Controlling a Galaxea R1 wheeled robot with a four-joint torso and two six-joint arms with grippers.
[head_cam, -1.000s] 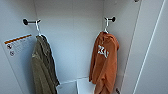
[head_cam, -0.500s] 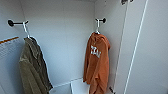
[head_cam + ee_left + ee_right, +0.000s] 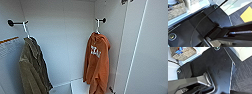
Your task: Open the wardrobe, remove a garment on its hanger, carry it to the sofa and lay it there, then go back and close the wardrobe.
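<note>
Wardrobe open, white interior across the head view, right door swung out at frame right. Orange garment with white chest print hangs right of centre on its white hanger, hooked over a dark peg on the right inner wall; olive-green garment hangs at left on its own white hanger from another dark peg, well apart. Wrist views: woven basket, dark carpet, yellow patch; cannot tell jaws state for either arm
</note>
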